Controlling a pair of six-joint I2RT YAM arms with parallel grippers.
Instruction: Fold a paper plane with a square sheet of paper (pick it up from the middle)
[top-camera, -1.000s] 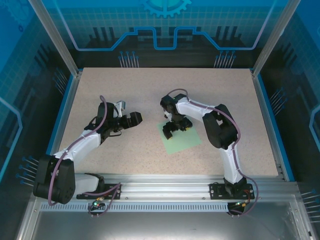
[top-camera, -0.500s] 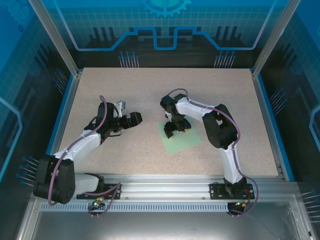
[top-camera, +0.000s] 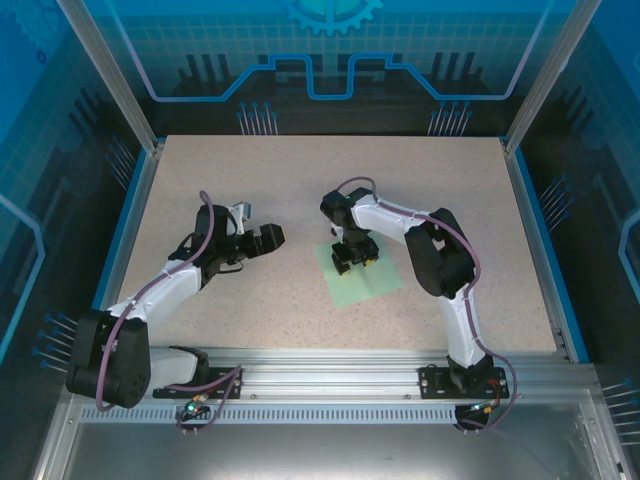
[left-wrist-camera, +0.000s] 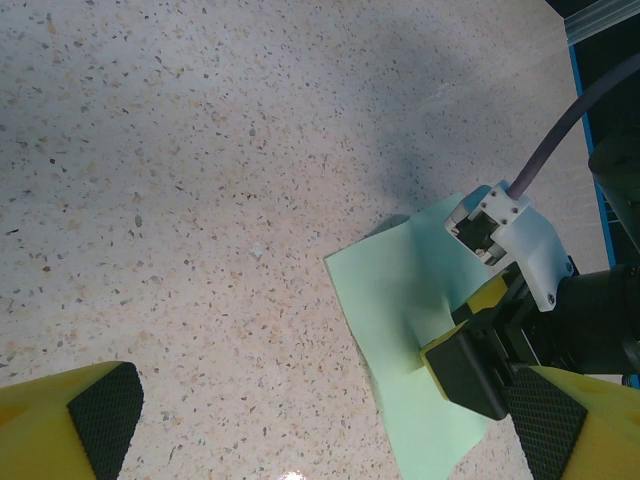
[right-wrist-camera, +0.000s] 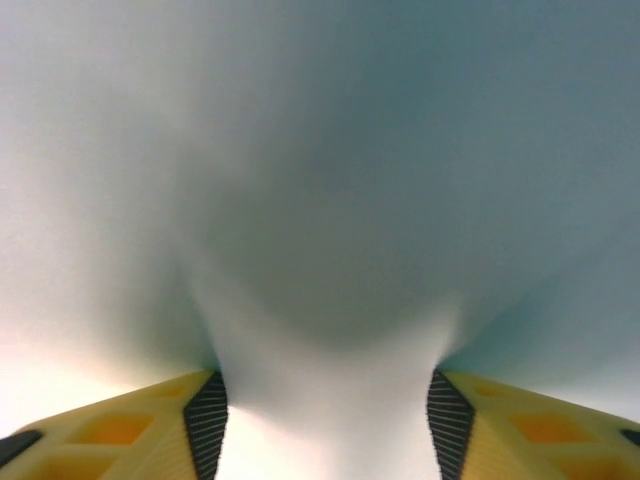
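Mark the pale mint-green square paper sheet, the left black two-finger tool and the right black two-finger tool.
pale mint-green square paper sheet (top-camera: 370, 285): top view, bare near-right part.
left black two-finger tool (top-camera: 266, 238): top view, midway between its fingertips.
right black two-finger tool (top-camera: 350, 260): top view, midway between its fingertips.

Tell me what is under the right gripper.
The square sheet of paper lies under the right gripper, on the table; it bulges up between the fingers. From above, the gripper covers the sheet's middle.
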